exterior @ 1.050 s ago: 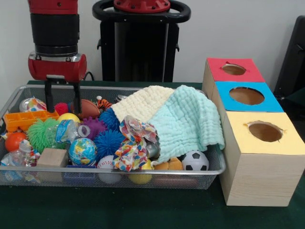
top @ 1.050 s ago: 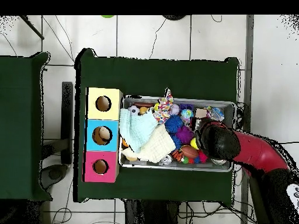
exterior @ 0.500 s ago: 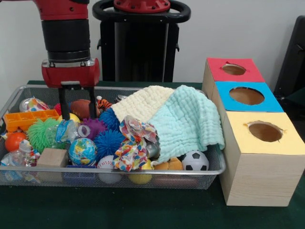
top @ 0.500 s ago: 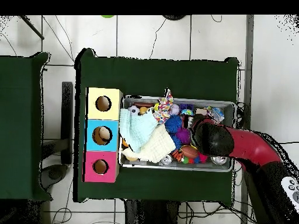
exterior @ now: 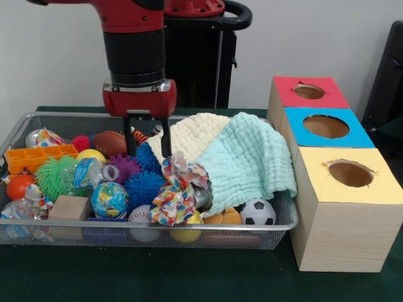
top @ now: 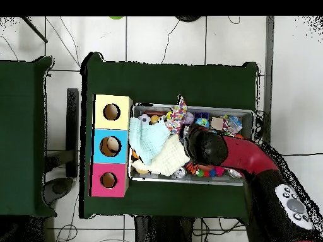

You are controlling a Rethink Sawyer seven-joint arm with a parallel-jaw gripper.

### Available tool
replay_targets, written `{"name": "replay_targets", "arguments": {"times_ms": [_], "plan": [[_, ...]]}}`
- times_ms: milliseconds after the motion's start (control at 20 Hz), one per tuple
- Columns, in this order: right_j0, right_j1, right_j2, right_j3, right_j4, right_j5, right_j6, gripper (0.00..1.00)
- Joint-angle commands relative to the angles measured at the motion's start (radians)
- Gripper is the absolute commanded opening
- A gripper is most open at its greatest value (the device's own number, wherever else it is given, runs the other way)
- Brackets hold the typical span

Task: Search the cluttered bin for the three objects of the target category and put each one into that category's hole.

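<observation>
Red and black, the arm reached down over the middle of the wire bin, its claw released, two dark fingers spread apart with nothing between them. The tips hung just above a blue spiky ball, beside the cream cloth that lay against a mint cloth at the bin's right end. Left of the claw sat a brown football, a purple spiky ball, a green spiky ball and an orange tray. Nearer the front lay a globe ball, a wooden block, a patterned rag and a small soccer ball. To the right of the bin on the green table stood the box, its red hole, blue hole and yellow hole all unobstructed.
</observation>
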Motion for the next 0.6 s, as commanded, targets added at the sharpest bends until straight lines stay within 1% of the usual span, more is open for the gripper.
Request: {"name": "replay_targets", "arguments": {"times_ms": [50,350,600], "plan": [[0.043,0.051,-0.160,-0.012,0.117,-0.037,0.363,1.00],[0.055,0.070,-0.220,-0.058,0.169,-0.024,0.381,1.00],[0.062,0.075,-0.247,-0.075,0.203,-0.011,0.390,1.00]]}}
